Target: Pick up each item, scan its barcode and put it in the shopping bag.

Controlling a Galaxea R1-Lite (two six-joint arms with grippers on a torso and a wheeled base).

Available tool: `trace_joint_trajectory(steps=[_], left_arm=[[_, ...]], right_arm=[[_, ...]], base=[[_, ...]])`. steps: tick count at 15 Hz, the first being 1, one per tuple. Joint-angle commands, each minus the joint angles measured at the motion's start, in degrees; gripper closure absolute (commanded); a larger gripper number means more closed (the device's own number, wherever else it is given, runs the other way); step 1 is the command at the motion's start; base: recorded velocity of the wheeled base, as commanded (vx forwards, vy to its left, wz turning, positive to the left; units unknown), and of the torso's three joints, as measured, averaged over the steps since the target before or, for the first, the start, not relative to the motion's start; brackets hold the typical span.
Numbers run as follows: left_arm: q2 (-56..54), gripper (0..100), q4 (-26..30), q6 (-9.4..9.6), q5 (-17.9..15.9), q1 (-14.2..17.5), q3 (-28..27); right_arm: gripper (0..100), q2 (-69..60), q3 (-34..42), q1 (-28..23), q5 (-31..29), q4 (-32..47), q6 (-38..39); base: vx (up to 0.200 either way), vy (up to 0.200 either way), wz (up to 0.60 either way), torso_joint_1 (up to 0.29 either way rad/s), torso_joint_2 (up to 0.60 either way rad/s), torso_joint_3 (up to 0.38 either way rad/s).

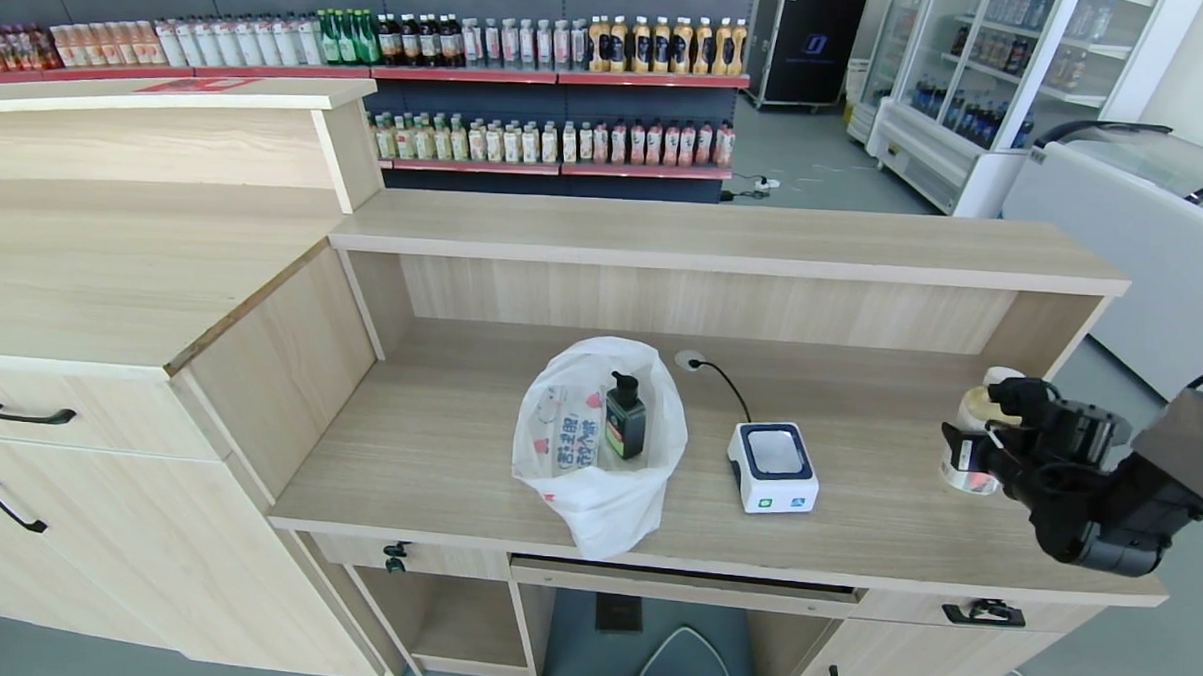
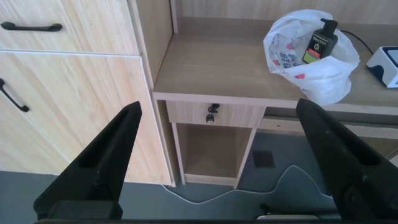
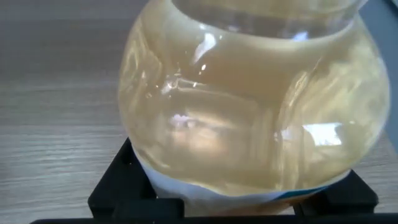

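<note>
Pale-liquid bottle (image 1: 971, 411) is clamped in the right gripper (image 1: 988, 432) at the counter's (image 1: 427, 452) right end.
The barcode scanner (image 1: 772, 466) is set mid-counter, well apart from it, with bare wood between. The shopping bag (image 1: 596, 503), near the front edge, is loaded with a dark pump bottle (image 1: 625, 419). The left gripper (image 2: 219, 106) is spread wide above the front-left corner.

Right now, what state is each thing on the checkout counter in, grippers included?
White plastic shopping bag: open, standing on wooden counter.
Dark pump bottle: upright inside bag.
White barcode scanner: window facing up, cable attached.
Clear yellowish bottle: clamped in right gripper.
Left gripper: open, empty.
</note>
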Motion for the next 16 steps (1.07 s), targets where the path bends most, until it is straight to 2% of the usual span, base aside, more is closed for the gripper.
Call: trace_joint_trajectory(steps=[1,2,3,4,6,7,10,12,13,16], left_arm=[[0.0,0,0.0,-0.01,0.0,0.0,0.0],[0.0,0,0.0,-0.01,0.0,0.0,0.0],[0.0,0,0.0,-0.01,0.0,0.0,0.0],[0.0,0,0.0,-0.01,0.0,0.0,0.0],[0.0,0,0.0,-0.01,0.0,0.0,0.0],[0.0,0,0.0,-0.01,0.0,0.0,0.0],[0.0,0,0.0,-0.01,0.0,0.0,0.0],[0.0,0,0.0,-0.01,0.0,0.0,0.0],[0.0,0,0.0,-0.01,0.0,0.0,0.0],[0.0,0,0.0,-0.01,0.0,0.0,0.0]], right_arm=[[100,-27.9,-1.9,3.5,8.3,29.3,12.2],[100,-35.8,-3.8,4.3,15.0,41.5,12.8],[100,-40.5,-5.2,4.8,20.9,47.9,12.8],[100,-45.5,-6.3,6.3,30.5,52.1,12.9],[100,-49.5,-5.5,8.7,42.8,52.6,13.1],[100,-51.0,-5.1,11.0,45.9,52.9,13.1],[100,-56.7,-5.3,22.3,48.6,56.4,14.9],[100,-60.7,-2.3,28.9,48.8,57.8,15.5],[100,-61.5,-1.4,29.6,49.1,57.9,15.5],[100,-69.1,7.7,32.9,50.2,57.9,15.5]], base=[[0.000,0.000,0.00,0.000,0.00,0.000],[0.000,0.000,0.00,0.000,0.00,0.000],[0.000,0.000,0.00,0.000,0.00,0.000],[0.000,0.000,0.00,0.000,0.00,0.000],[0.000,0.000,0.00,0.000,0.00,0.000],[0.000,0.000,0.00,0.000,0.00,0.000],[0.000,0.000,0.00,0.000,0.00,0.000],[0.000,0.000,0.00,0.000,0.00,0.000],[0.000,0.000,0.00,0.000,0.00,0.000],[0.000,0.000,0.00,0.000,0.00,0.000]])
